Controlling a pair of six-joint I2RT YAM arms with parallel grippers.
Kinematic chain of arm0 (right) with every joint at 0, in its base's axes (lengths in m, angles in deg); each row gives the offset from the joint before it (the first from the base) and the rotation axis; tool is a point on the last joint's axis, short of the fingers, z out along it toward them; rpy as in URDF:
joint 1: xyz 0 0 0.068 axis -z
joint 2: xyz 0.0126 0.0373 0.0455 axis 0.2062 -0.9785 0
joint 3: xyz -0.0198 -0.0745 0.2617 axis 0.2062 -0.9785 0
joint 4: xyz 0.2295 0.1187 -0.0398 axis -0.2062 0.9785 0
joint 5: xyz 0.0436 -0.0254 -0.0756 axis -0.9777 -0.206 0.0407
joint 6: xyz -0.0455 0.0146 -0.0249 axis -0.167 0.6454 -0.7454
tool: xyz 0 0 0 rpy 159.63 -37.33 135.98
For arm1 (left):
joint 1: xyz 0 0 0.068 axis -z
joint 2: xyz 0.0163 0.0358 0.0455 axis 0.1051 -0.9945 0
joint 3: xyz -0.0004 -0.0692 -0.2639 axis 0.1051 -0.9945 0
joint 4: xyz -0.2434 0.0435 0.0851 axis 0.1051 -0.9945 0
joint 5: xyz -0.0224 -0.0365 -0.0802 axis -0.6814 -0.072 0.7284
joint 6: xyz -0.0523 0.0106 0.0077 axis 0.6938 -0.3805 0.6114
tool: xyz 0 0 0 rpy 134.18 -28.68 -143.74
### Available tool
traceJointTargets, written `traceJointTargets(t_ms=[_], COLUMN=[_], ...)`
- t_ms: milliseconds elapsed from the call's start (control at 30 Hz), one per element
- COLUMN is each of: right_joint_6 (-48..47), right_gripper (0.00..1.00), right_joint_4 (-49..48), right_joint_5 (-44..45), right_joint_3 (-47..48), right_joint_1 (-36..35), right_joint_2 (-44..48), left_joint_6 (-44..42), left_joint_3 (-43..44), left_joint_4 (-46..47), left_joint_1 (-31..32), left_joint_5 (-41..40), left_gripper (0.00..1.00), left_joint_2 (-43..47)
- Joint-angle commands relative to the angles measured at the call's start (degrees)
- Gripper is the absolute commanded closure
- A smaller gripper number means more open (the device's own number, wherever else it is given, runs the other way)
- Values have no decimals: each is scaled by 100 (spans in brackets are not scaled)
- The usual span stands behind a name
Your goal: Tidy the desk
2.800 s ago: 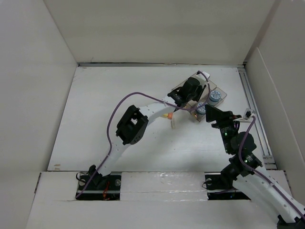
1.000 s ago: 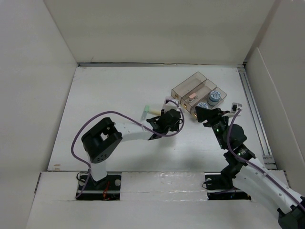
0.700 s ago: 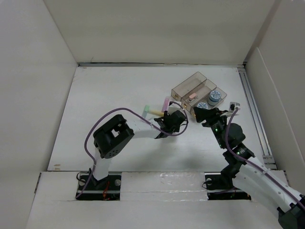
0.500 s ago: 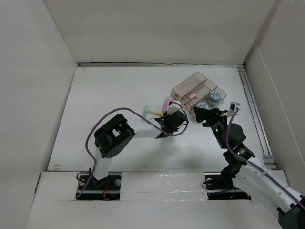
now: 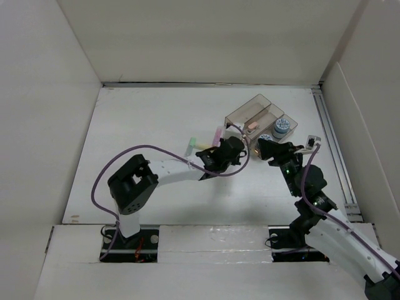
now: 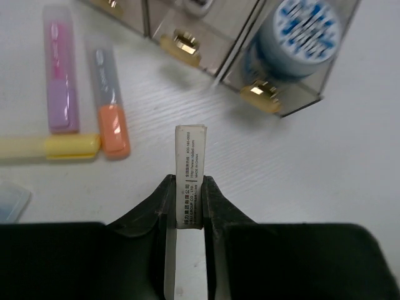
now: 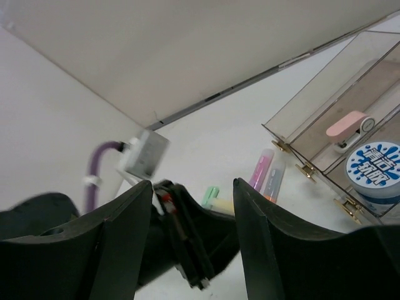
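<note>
The white desk (image 5: 144, 137) carries a clear three-compartment tray (image 5: 259, 119) at the back right. My left gripper (image 5: 235, 150) hangs just in front of the tray. In the left wrist view it (image 6: 189, 187) is shut on a thin white block with printed text (image 6: 190, 156), which points at the tray's gold knobs (image 6: 179, 44). A blue-and-white roll (image 6: 300, 31) sits in the right compartment. My right gripper (image 5: 265, 149) is open and empty, right of the left one. In the right wrist view it (image 7: 194, 187) faces the left gripper's black body (image 7: 187, 250).
A pink marker (image 6: 57, 75), an orange-tipped marker (image 6: 109, 106) and a yellow marker (image 6: 50, 147) lie on the desk left of the tray. A green marker at the yellow marker's end shows from above. A pink item (image 7: 347, 124) lies in a tray compartment. White wall panels (image 5: 37, 125) surround the desk.
My left gripper pulled back from the tray, then moved right and back toward it, still holding the white block. The right arm barely shifted.
</note>
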Motion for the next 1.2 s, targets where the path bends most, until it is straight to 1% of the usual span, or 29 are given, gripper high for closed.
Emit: traceJointTargets(t_ms=[0, 67, 133, 167, 200, 267, 300, 367, 400, 433, 500, 533, 567, 600, 633, 700, 733, 800, 833, 867, 967, 1000, 1033, 1067, 1100, 1133, 1167], right_joint_6=[65, 30, 30, 47, 56, -5, -5, 30, 47, 39, 4, 30, 47, 48, 48, 4, 30, 56, 22, 4, 56, 65, 30, 4, 21, 39, 74], right_gripper=[40, 41, 41, 40, 41, 41, 41, 40, 40, 41, 41, 41, 41, 41, 41, 41, 41, 41, 41, 41, 41, 41, 41, 41, 41, 41, 41], right_joint_4=[-293, -206, -179, -197, -180, -92, -65, -109, -126, -127, -13, -12, -56, -56, -65, -21, -30, -100, -100, -31, -143, -153, -144, -75, -74, -109, -213], right_joint_5=[241, 197, 258, 267, 259, 232, 241, 311, 294, 250, 259, 328, 338, 338, 286, 276, 320, 320, 259, 250, 303, 277, 215, 197, 206, 250, 233], right_joint_3=[4, 56, 66, 57, 65, 109, 101, 48, 31, 48, 83, 57, 31, 30, 56, 65, 57, 48, 65, 92, 39, 30, 56, 74, 66, 48, 13], right_joint_1=[30, 30, 30, 30, 30, 30, 30, 30, 30, 30, 30, 30, 30, 30, 30, 30, 30, 30, 30, 30, 30, 30, 30, 30, 30, 30, 30], right_joint_2=[143, 151, 152, 143, 143, 213, 256, 353, 371, 371, 433, 450, 476, 485, 485, 485, 477, 424, 389, 389, 354, 336, 327, 327, 327, 310, 257], left_joint_6=[-424, -696, -1020, -1109, -1188, -1302, -1312, -1207, -1146, -1101, -1075, -1101, -1171, -1180, -1189, -1198, -1224, -1233, -1215, -1224, -1215, -1215, -1198, -1163, -1145, -1110, -979], left_joint_3=[415, 793, 1408, 1663, 2214, 2639, 3015, 3430, 3884, 4106, 4589, 4697, 4880, 4952, 5022, 5207, 5277, 5348, 5331, 5269, 4621, 4036, 3690, 2843, 2382, 1942, 1094], left_joint_4=[868, 877, 825, 737, 510, 386, 315, 192, -8, -115, -308, -344, -379, -388, -388, -441, -485, -607, -634, -643, -442, -224, -56, 102, 452, 629, 840], left_joint_1=[-311, -374, -514, -514, -567, -620, -716, -926, -997, -1059, -1130, -1130, -1130, -1130, -1130, -1130, -1130, -1130, -1130, -1130, -1130, -1130, -1130, -1130, -1130, -1130, -1182], left_joint_5=[624, 862, 1196, 1284, 1485, 1645, 1889, 2145, 2312, 2505, 2603, 2603, 2656, 2682, 2717, 2735, 2709, 2552, 2472, 2428, 1945, 1640, 1489, 1357, 1129, 1057, 1004], left_gripper=[100, 100, 100, 100, 100, 100, 100, 100, 100, 100, 99, 97, 90, 90, 84, 74, 64, 55, 52, 51, 50, 51, 52, 53, 53, 53, 54], left_joint_2=[430, 228, -220, -378, -719, -1028, -1300, -1600, -1941, -2101, -2425, -2506, -2620, -2673, -2726, -2858, -2910, -2920, -2885, -2850, -2350, -1948, -1683, -1437, -851, -576, -303])
